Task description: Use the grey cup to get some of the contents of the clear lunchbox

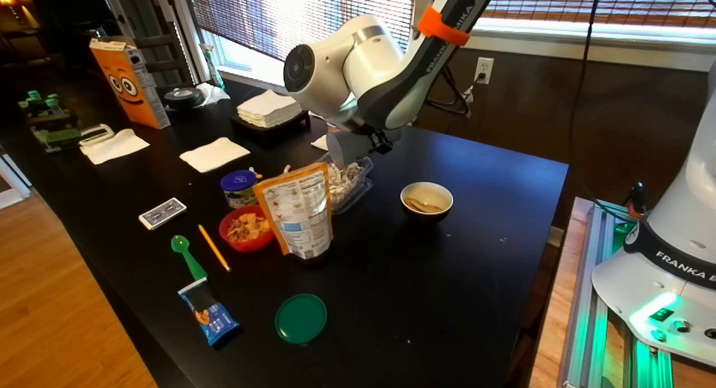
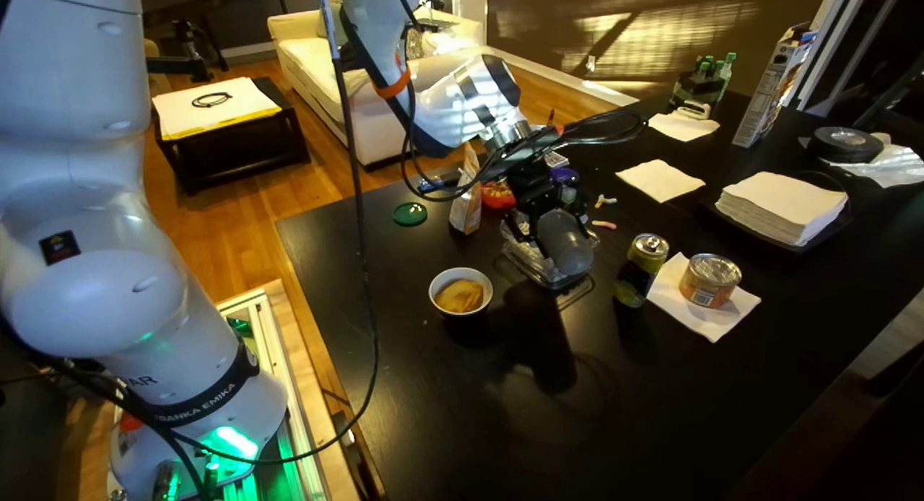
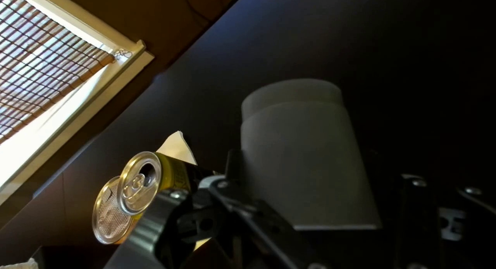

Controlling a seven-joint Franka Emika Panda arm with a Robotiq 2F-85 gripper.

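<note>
The grey cup (image 1: pixel 348 147) is held tipped well over on its side, its closed base facing the camera in an exterior view (image 2: pixel 574 254). My gripper (image 3: pixel 304 172) is shut on it, a finger to each side of its wall; the right finger is mostly lost in darkness in the wrist view. Just below the cup sits the clear lunchbox (image 1: pixel 361 195), holding pale, lumpy contents (image 1: pixel 342 181). In an exterior view the arm and cup cover part of the lunchbox (image 2: pixel 530 263). What the cup holds inside is hidden.
Beside the lunchbox stand an upright snack bag (image 1: pixel 299 209), a red bowl (image 1: pixel 246 228) and a blue-lidded tub (image 1: pixel 239 189). A dark bowl with chips (image 1: pixel 427 202) is nearby. A drink can (image 2: pixel 641 270) and a tin (image 2: pixel 711 279) on a napkin stand on the window side.
</note>
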